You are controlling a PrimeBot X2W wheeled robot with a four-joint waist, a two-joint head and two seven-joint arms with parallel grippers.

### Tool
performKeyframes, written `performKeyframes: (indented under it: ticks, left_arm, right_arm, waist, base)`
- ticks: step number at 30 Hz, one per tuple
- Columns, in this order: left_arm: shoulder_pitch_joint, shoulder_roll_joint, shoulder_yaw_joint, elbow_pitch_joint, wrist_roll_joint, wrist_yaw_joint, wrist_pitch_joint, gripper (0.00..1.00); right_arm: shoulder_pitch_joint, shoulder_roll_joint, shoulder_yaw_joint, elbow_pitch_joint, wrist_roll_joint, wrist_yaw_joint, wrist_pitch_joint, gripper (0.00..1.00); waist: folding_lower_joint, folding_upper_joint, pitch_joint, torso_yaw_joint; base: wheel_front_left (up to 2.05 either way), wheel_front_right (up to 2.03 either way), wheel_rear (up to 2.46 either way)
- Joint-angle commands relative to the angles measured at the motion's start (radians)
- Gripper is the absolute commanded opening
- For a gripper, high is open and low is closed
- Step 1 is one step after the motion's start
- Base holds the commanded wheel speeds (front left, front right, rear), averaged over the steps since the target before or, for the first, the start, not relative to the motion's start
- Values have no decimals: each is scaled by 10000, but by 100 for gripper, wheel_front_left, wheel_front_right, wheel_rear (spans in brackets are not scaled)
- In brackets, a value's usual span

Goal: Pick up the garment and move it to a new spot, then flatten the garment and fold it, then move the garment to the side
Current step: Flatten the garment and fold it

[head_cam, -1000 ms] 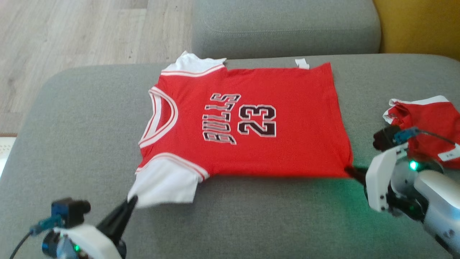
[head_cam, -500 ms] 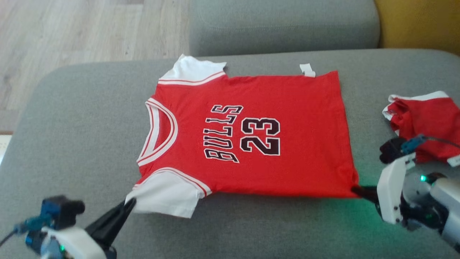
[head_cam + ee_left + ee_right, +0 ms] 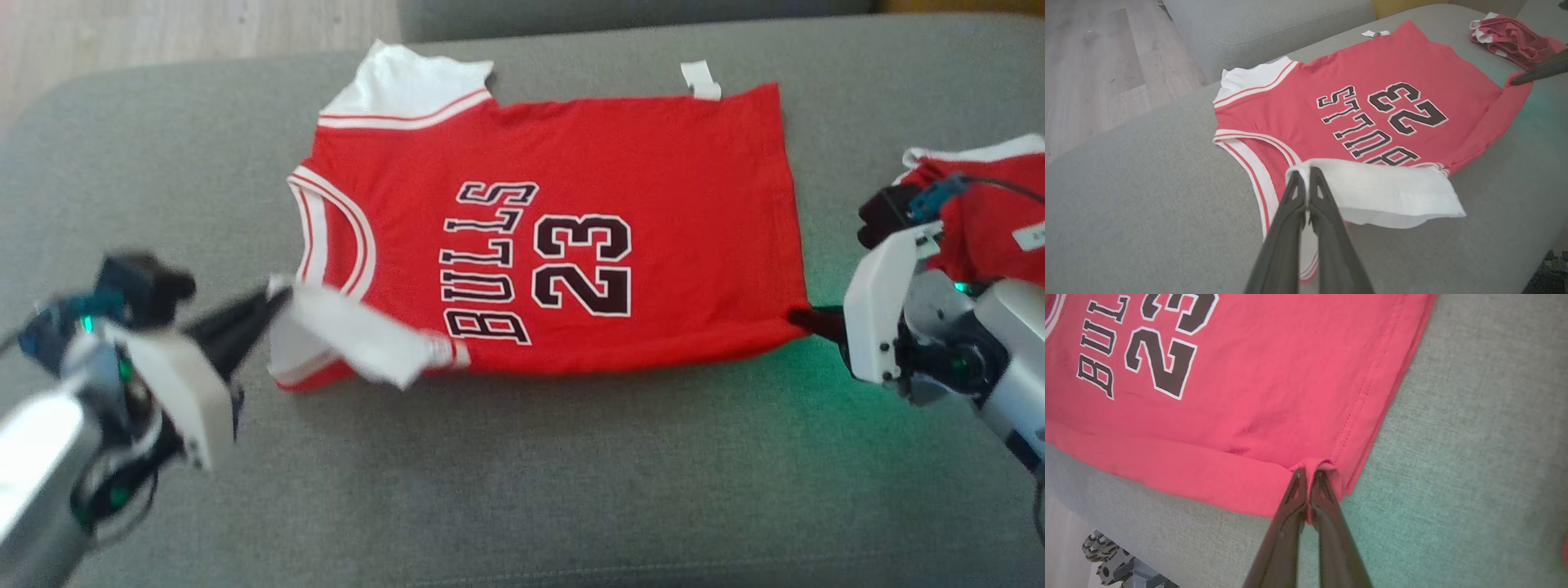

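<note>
Now the red jersey (image 3: 669, 163) lies mid-cushion on the grey sofa (image 3: 522, 490). Its white sleeve (image 3: 359, 339), folded over the chest, is clenched in the left gripper (image 3: 276, 296); the right gripper (image 3: 798, 315) pinches the hem corner (image 3: 1333, 467).

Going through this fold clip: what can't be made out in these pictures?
Head view: left gripper and the jersey's white sleeve are motion-blurred.
Head view: second red garment is cut off by the right edge and partly hidden behind the right wrist camera.
Head view: white tag's print is too small to read.

Grey fabric sofa (image 3: 522, 490), pale wood-plank floor (image 3: 1094, 61), second grey cushion (image 3: 1269, 24) behind
</note>
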Motion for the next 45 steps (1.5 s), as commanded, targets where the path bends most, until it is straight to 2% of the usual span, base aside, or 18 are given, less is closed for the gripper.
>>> performKeyframes:
  ticks: [1,8,20,21,22,23,24,28,32,37,42,45]
  left_arm:
    - [-998,288,400,41,85,-35,20,0]
    - [-3092,48,-878,1276,458,-61,-89,0]
    - [-5325,-311,-2831,3430,-209,-64,-739,0]
    - [-5451,-359,-2934,3603,-240,-64,-802,35]
    - [-5569,-407,-3028,3782,-249,-64,-870,71]
    - [-5569,-407,-3028,3782,-249,-64,-870,71]
    - [-5765,-521,-3145,4153,-249,-64,-1058,100]
    - [-5912,-838,-3009,4787,-336,-48,-1596,100]
    - [-5909,-1302,-2721,5464,-474,214,-2409,100]
    - [-5682,-1766,-2127,5708,-820,693,-3501,100]
    - [-4960,-2352,-688,5346,-1617,1498,-3909,100]
    - [-4183,-2728,646,4363,-1404,1891,-3925,100]
  right_arm:
    - [-359,-27,-213,-42,-135,-9,40,0]
    - [-926,501,-415,545,-418,-9,34,0]
    - [-1429,1031,-300,926,-793,-9,-216,0]
    - [-1496,1033,-300,897,-886,-9,-418,100]
    - [-1555,1041,-311,907,-975,-9,-632,100]
    - [-1555,1041,-311,907,-975,-9,-632,100]
    - [-1619,1055,-322,924,-1045,-9,-948,100]
    - [-1691,1086,-603,1054,-1006,-9,-1766,100]
    - [-1561,1196,-985,1048,-755,-9,-2847,100]
    - [-1421,1181,-1367,939,-1039,-9,-4803,100]
    - [-989,1530,-2076,991,-1269,-9,-6953,100]
    - [-444,1938,-2516,1004,-1368,-9,-8050,100]
  waist:
    - [1,0,225,-93]
    - [1,0,744,-256]
    - [1,0,1124,-487]
    - [1,0,1155,-491]
    - [1,0,1182,-491]
    - [1,0,1182,-491]
    - [1,0,1203,-474]
    - [1,0,1150,-421]
    - [1,0,959,-381]
    - [1,0,554,-384]
    - [1,0,-54,-373]
    - [1,0,-416,-400]
  base:
    - [0,0,0]
    - [0,0,0]
    - [0,0,0]
    - [0,0,0]
    - [0,0,0]
    - [0,0,0]
    - [0,0,0]
    - [0,0,0]
    - [0,0,0]
    - [0,0,0]
    - [0,0,0]
    - [0,0,0]
